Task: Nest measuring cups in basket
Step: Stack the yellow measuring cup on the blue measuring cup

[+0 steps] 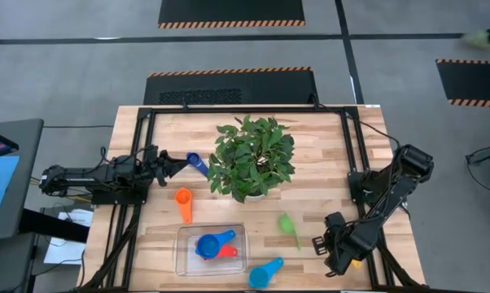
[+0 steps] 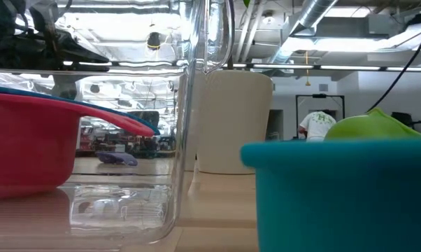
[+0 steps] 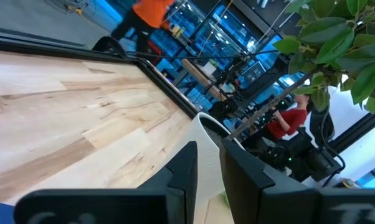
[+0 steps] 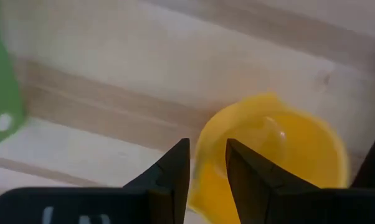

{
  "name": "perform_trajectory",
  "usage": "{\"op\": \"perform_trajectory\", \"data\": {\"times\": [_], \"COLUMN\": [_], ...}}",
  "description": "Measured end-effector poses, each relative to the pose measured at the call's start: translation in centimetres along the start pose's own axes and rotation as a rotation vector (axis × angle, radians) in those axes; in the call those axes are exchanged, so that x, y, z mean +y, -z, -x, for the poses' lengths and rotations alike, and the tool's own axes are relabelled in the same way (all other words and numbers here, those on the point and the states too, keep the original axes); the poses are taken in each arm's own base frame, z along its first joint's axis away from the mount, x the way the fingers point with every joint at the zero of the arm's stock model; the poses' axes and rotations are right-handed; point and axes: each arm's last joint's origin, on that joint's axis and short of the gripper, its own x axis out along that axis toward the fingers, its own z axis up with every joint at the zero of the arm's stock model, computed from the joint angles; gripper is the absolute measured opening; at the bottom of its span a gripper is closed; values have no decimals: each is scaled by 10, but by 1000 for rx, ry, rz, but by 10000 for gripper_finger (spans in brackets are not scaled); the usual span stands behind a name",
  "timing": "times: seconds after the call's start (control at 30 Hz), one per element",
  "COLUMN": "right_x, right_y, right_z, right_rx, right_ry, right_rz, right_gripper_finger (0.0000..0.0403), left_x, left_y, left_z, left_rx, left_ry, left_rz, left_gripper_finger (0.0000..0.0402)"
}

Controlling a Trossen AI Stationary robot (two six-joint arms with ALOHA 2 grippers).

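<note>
right gripper (image 4: 207,163) low at table's near right corner, fingers narrow over rim of yellow cup (image 4: 281,155), hold not certain. likely light, stiff, slippery plastic; best to pinch thin rim or flat handle. basket (image 1: 184,259) well apart to the left, holding blue and red cups; left gripper (image 3: 207,168) waiting, nearly closed, empty.

Leafy potted plant (image 1: 251,157) blocking the middle of the table (image 1: 326,155), bare wood open to its right, basket (image 1: 185,254) near the front edge with orange cup (image 1: 184,203) just behind, green cup (image 1: 288,226) and light blue cup (image 1: 264,273) crowding the front right, yellow cup (image 4: 281,155) right under the right pincer (image 4: 207,171).
</note>
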Motion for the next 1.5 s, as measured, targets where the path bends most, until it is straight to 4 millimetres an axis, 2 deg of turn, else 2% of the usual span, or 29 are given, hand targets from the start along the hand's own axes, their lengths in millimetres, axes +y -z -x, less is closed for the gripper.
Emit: {"op": "perform_trajectory", "data": {"times": [0.43, 0.5, 0.63, 0.67, 0.8, 0.97, 1.07, 1.17, 1.37, 1.5], "right_x": [9, 10, 16, 18, 30, 48, 58, 77, 131, 162], "right_y": [0, -2, -7, -9, -21, -37, -49, -62, -79, -91], "right_z": [-25, -26, -23, -21, 3, 64, 102, 128, 139, 139], "right_rx": [-32, -28, -29, -37, -86, -140, -243, -332, -535, -575], "right_ry": [93, 99, 60, 36, -94, -354, -503, -603, -637, -642], "right_rz": [-39, -45, -22, -10, 16, 107, 174, 300, 731, 791], "right_gripper_finger": [111, 92, 22, 15, 10, 8, 8, 8, 8, 8], "left_x": [0, 0, 0, 0, 0, 0, 0, 0, 0, 0], "left_y": [0, 0, 0, 0, 0, 0, 0, 0, 0, 0], "left_z": [0, 0, 0, 0, 0, 0, 0, 0, 0, 0], "left_rx": [1, 1, 1, 1, 1, 2, 2, 1, 2, 2], "left_ry": [1, 2, 2, 1, 2, 2, 2, 2, 2, 2], "left_rz": [1, 2, 2, 2, 3, 3, -9, -20, -20, -20], "left_gripper_finger": [59, 59, 59, 59, 59, 59, 59, 59, 59, 59]}}
